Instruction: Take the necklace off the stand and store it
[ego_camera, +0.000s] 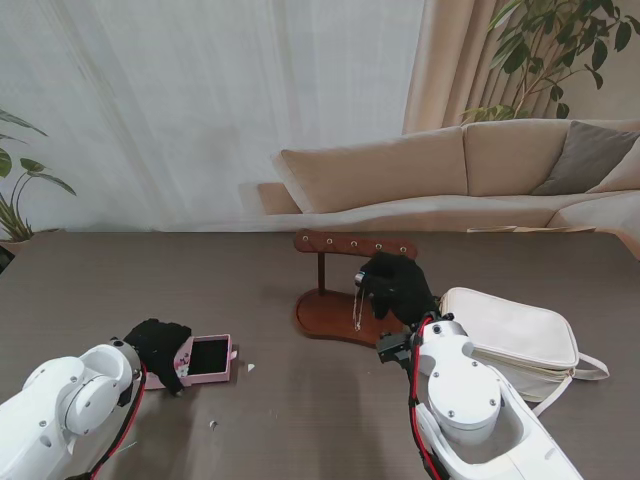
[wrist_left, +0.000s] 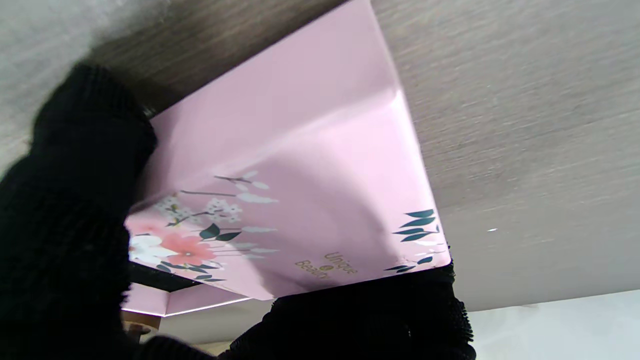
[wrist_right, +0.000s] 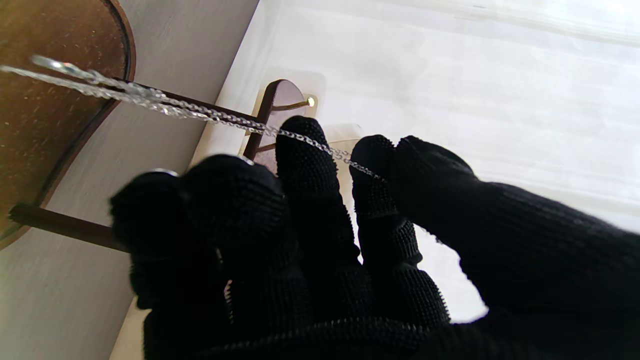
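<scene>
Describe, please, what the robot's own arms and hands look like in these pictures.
Both arms are glossy white rounded shells with small dark screw holes. A red and black cable runs along the right arm and the left arm. Each five-finger hand wears a black knitted glove: the right hand shows a nubbly knit on its fingers; the left hand looks alike.

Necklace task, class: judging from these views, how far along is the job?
Done: the pink box sits open, steadied by the left hand. In hand: the right hand pinches the necklace beside the stand; whether it has cleared the peg is unclear. Left: carrying it to the box.
</scene>
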